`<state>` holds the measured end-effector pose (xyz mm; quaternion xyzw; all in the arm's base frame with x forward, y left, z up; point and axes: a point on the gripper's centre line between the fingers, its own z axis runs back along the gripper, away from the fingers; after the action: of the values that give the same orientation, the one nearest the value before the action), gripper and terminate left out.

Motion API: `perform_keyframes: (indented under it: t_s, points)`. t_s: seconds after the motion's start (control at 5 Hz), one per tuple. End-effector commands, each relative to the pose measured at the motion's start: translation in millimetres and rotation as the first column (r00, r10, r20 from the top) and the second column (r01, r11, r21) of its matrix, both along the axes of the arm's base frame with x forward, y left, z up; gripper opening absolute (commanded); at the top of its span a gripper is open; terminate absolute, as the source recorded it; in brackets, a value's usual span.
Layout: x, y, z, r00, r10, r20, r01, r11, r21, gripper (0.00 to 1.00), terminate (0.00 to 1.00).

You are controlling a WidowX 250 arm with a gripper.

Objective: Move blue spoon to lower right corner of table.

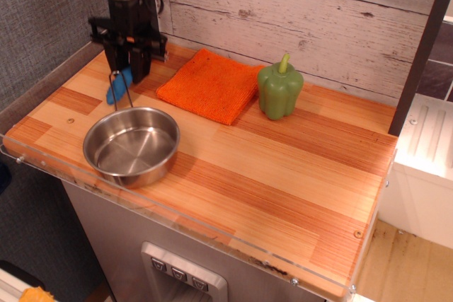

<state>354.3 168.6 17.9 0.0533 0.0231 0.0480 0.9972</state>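
The counter (283, 196) carries one blue spoon (118, 86), one steel pan (132, 146) with a single thin wire handle (120, 88), one orange cloth (210, 84) and one green pepper (280, 88). One robot arm reaches over it, ending in one black tool (128, 61). That makes four loose items on one counter.

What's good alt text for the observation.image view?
A black robot gripper is at the back left corner of a wooden table, right at a blue spoon that sits behind a steel pan. An orange cloth and a green pepper sit along the back wall.
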Motion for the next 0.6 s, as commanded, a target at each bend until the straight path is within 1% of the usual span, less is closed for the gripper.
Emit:
perform_keyframes:
  t_s: [0.0, 0.2, 0.4]
  points:
    - [7, 9, -9, 1.000, -0.019, 0.000, 0.019, 1.000, 0.013, 0.00, 0.00]
    - [9, 18, -10, 0.996, -0.091, -0.004, 0.091, 0.996, -0.015, 0.00, 0.00]
    - [9, 32, 6, 0.981, -0.193, 0.010, 0.193, 0.980, -0.037, 0.00, 0.00]
